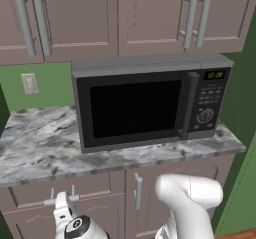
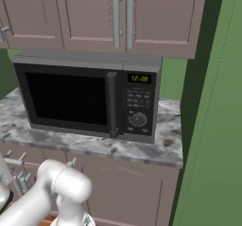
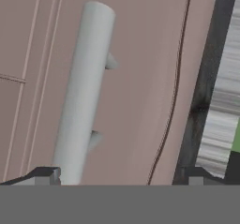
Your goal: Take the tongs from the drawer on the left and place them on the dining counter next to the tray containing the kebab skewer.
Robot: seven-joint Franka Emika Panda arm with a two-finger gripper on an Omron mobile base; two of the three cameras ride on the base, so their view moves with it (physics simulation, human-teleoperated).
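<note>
A: Gripper (image 3: 119, 174) state?
B: Jaws spread wide, empty; fingertips (image 3: 44, 175) straddle the silver bar handle (image 3: 84, 96) of the mauve drawer (image 3: 140, 78), no contact seen.
A: Drawer pos.?
B: Below marble counter (image 1: 45, 143), left of microwave (image 1: 150, 103); shut. Tongs unseen.

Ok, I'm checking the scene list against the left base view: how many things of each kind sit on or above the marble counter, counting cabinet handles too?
Microwave: 1
Wall outlet: 1
Upper cabinet handles: 4
Total: 6
</note>
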